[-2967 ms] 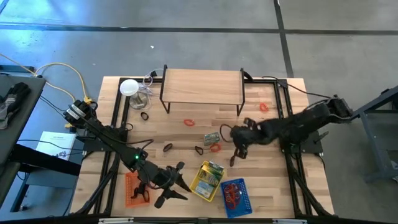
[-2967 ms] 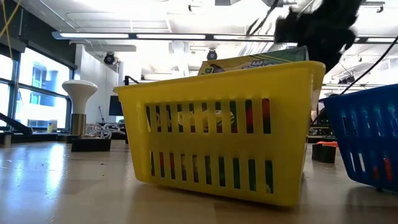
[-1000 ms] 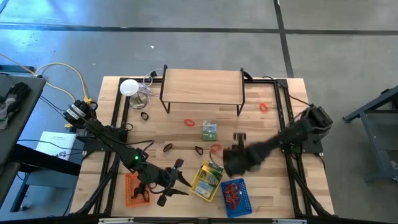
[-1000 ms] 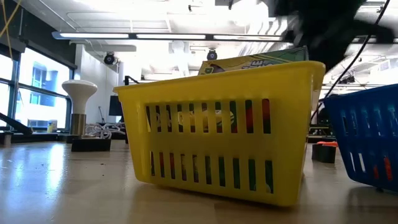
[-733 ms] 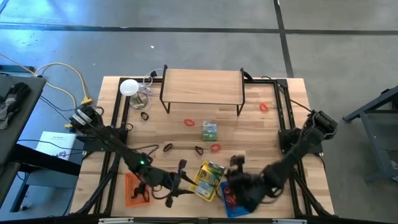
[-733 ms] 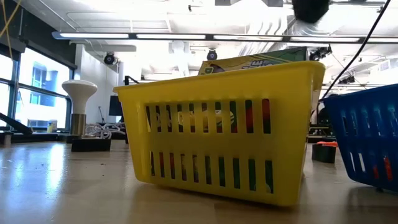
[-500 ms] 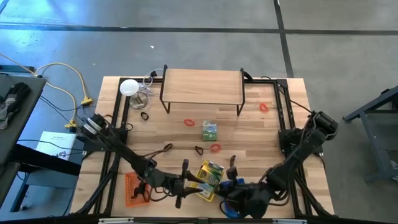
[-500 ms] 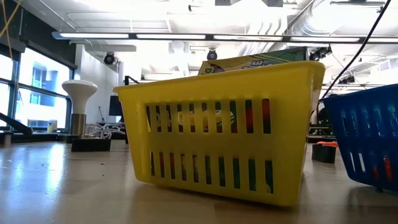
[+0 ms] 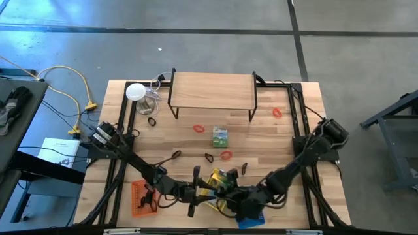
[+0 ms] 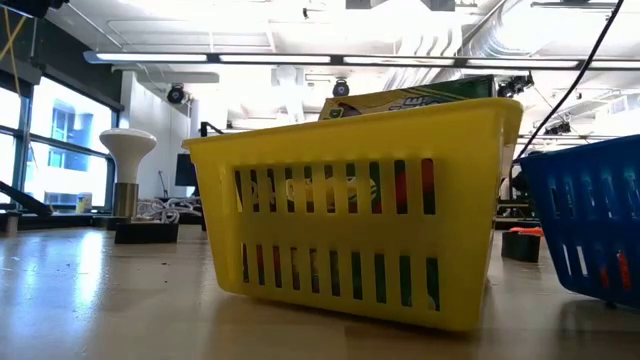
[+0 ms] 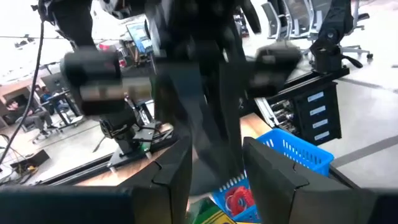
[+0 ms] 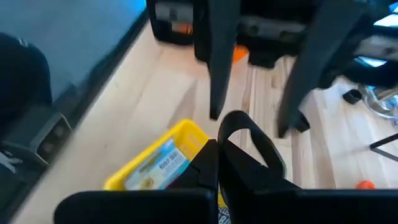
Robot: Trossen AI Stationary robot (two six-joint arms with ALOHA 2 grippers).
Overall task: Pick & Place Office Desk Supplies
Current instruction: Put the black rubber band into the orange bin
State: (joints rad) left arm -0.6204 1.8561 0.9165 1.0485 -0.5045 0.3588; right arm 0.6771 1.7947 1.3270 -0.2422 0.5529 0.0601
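right end effector (image 9: 243, 171): closed on a black clip (image 12: 249, 140), moved from mid-table to over yellow basket (image 9: 221, 185)
left end effector (image 9: 194, 190): part open, empty, shifted toward basket
red rubber band (image 9: 226, 155): unmoved on table (image 9: 274, 140)

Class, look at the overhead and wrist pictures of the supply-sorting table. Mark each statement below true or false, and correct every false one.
1. The right claw is shut on a black binder clip. True.
2. The yellow basket holds a crayon box. True.
3. The blue basket is empty. False: it holds red rubber bands.
4. The wooden shelf riser has a green packet lying on top of it. False: its top is bare; the green packet lies on the table in front of it.
5. The left claw is at the table's far edge beside the white lamp. False: it is at the near edge, beside the yellow basket.
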